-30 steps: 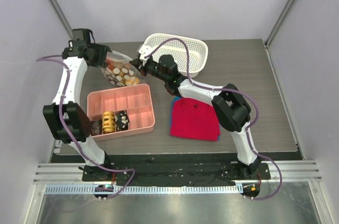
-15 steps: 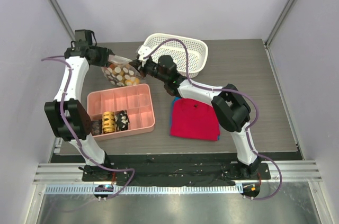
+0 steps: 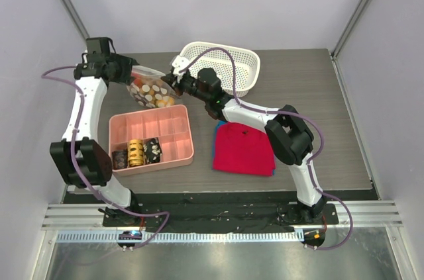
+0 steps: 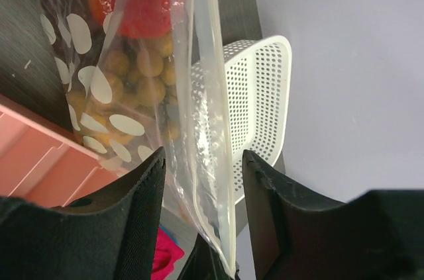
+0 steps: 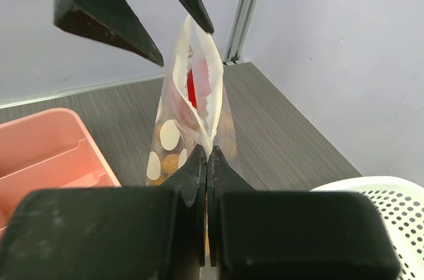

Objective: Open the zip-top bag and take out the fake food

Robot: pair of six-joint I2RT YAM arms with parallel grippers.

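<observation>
The zip-top bag (image 3: 148, 87) hangs tilted between my two grippers at the back left of the table. It is clear plastic with white dots. My right gripper (image 5: 207, 154) is shut on one end of the whitish zip strip, and the mouth above it gapes a little. Inside lies the fake food: a red piece (image 5: 193, 85) near the top and tan-brown balls (image 4: 142, 69) lower down. My left gripper (image 4: 204, 161) is open. Its fingers (image 5: 111, 16) straddle the other end of the bag's mouth with a gap on each side.
A white mesh basket (image 3: 242, 61) stands just behind my right arm. In front of the bag is a pink compartment tray (image 3: 169, 121) holding a yellow coil and dark blocks. A red cloth (image 3: 243, 149) lies to its right.
My left arm went a little toward the bag, then back left. The right gripper has kept its grip on the zip strip, and the bag has hardly moved.
</observation>
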